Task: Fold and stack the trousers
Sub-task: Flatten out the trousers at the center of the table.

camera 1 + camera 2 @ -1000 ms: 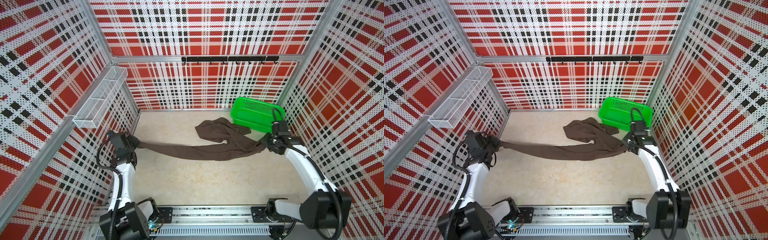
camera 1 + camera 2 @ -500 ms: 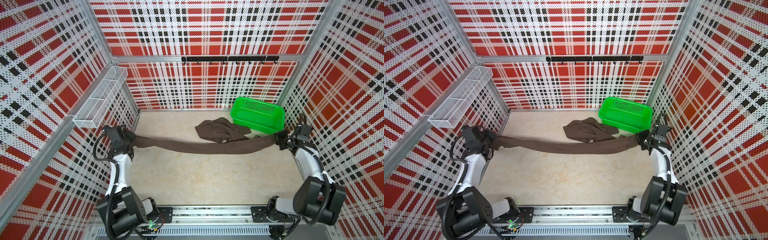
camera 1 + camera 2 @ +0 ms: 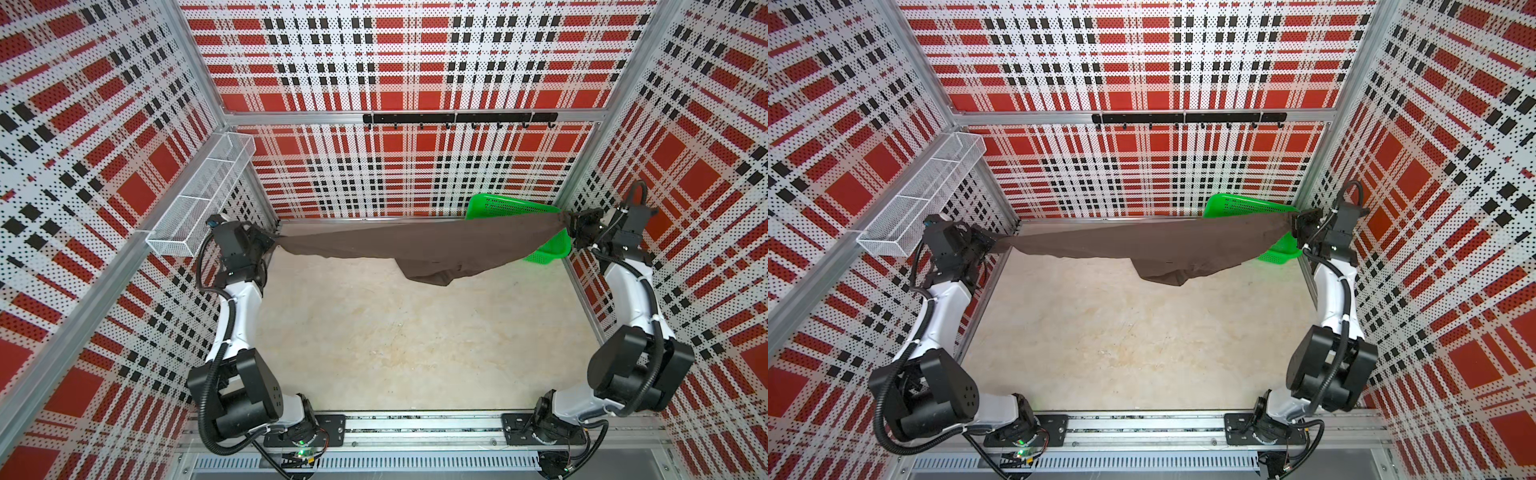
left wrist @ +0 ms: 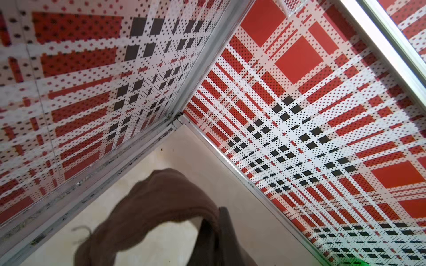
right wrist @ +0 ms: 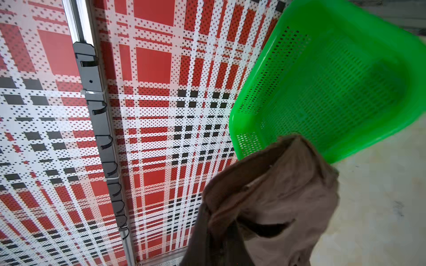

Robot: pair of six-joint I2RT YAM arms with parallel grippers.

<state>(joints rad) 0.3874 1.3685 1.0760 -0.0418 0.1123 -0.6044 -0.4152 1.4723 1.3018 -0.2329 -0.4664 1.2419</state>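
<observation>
Both claws are clamped tight on the cloth! The trousers [image 3: 415, 245], soft matte dark brown, hang stretched in the air between the left gripper [image 3: 276, 240] and the right gripper [image 3: 566, 217], with a loose fold sagging between them. A perforated green plastic basket [image 3: 494, 206] sits just left of the right gripper. Below is a mottled beige floor [image 3: 415, 340], and red plaid perforated walls [image 3: 395, 62] stand all round.

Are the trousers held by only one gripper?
No, the left gripper and the right gripper each pinch one end of the trousers, stretched between them.
</observation>
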